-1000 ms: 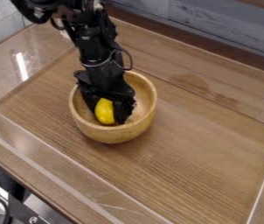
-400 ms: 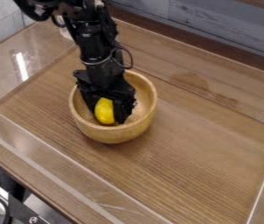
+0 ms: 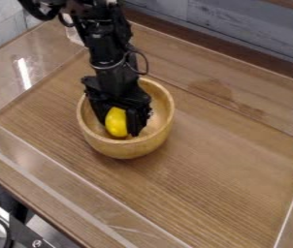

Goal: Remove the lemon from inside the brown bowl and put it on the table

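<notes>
Dark wood table, acrylic walls, brown bowl

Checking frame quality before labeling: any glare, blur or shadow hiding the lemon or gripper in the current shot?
Camera view: low resolution and soft overall. White glare streaks on the acrylic wall at left, away from the action. The lemon reads clearly, bright yellow between the dark fingers of the gripper inside the brown bowl. Finger contact is too blurred to confirm. Shadows are mild.
</notes>
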You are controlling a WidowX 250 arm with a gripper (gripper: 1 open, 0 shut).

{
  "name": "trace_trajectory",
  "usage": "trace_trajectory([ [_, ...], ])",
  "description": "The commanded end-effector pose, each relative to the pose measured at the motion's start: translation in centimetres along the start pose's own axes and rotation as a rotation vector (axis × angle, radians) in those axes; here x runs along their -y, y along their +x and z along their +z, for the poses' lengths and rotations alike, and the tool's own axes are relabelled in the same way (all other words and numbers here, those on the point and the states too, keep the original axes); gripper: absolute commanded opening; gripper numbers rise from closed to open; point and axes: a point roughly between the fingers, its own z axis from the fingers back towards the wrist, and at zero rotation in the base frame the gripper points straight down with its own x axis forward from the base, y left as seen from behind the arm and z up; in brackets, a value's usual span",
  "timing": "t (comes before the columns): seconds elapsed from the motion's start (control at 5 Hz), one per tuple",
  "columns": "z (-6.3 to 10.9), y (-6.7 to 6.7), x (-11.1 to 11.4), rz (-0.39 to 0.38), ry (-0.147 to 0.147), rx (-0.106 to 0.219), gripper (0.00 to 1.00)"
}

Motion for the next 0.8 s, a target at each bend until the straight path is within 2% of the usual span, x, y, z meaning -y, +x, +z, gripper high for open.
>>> trace_trajectory([
  [0.0,2.4,1.7,0.1,-0.015,0.024,0.086,0.00],
  [0.6,3.4,1.9,0.7,-0.006,0.019,0.086,0.00],
])
